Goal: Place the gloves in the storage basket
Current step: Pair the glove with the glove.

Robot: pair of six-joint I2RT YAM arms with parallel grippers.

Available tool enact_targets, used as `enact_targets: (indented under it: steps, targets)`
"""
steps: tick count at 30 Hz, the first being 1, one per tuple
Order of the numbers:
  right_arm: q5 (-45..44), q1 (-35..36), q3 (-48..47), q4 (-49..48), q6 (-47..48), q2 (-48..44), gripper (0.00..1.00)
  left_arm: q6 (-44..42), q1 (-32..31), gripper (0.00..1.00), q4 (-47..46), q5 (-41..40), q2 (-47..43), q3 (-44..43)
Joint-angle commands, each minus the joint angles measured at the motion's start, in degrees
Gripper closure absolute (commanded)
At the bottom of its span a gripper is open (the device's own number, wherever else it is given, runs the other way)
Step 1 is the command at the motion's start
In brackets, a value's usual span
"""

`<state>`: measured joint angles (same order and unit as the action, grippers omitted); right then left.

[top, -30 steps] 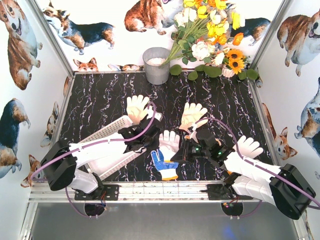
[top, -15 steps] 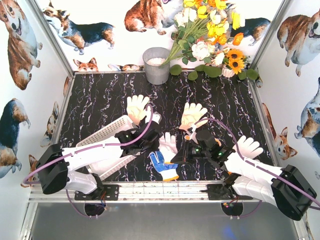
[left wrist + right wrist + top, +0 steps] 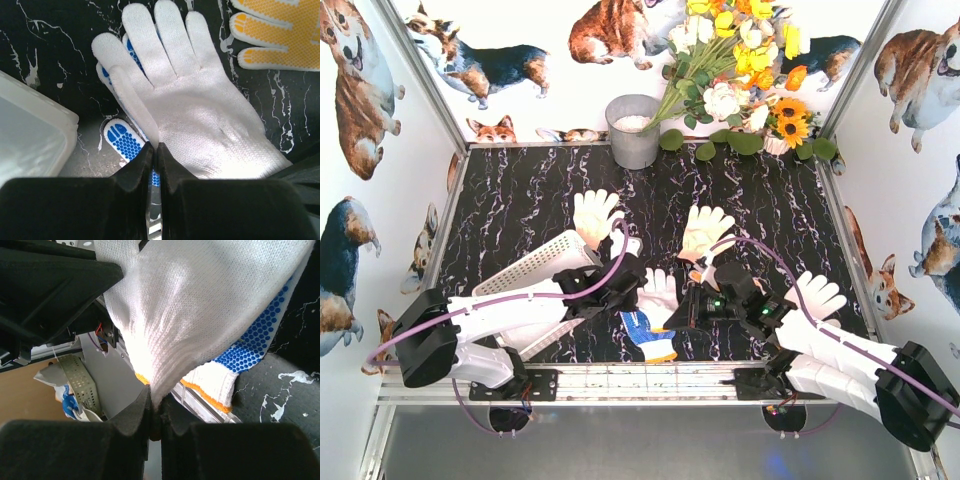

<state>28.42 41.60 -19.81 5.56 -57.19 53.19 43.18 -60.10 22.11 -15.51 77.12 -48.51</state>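
A cream-white glove (image 3: 660, 288) is held palm-down over the blue dotted glove (image 3: 645, 328) at the table's front middle. My left gripper (image 3: 632, 293) is shut on this white glove's thumb-side edge (image 3: 200, 115); the blue glove (image 3: 120, 140) shows beneath it. My right gripper (image 3: 688, 305) is shut on the same white glove's cuff (image 3: 200, 300) and lifts it off the blue glove (image 3: 260, 335). The white storage basket (image 3: 525, 265) lies under my left arm, its corner in the left wrist view (image 3: 30, 125). Other gloves lie at the back left (image 3: 595, 215), middle (image 3: 705, 230) and right (image 3: 817, 293).
A grey metal bucket (image 3: 633, 130) stands at the back, with a bunch of flowers (image 3: 740, 70) to its right. Printed walls close the table on three sides. A metal rail (image 3: 650, 380) runs along the front edge. The yellow-dotted glove (image 3: 280, 30) lies just beyond the held one.
My left gripper has moved slightly toward the front edge with the white glove. My right gripper has shifted slightly forward with the cuff. The blue glove has stayed in about the same place.
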Motion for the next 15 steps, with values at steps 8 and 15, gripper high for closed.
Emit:
enact_targets:
  steps: [8, 15]
  targets:
    - [-0.01, 2.66, -3.32, -0.53, 1.66, 0.97, 1.0, 3.1, -0.89, 1.0, -0.05, -1.03, -2.27, 2.78]
    - [-2.11, 5.41, -4.78, 0.06, 2.78, 1.64, 1.0, 4.43, -1.08, 1.0, 0.39, -2.59, -4.06, 3.98]
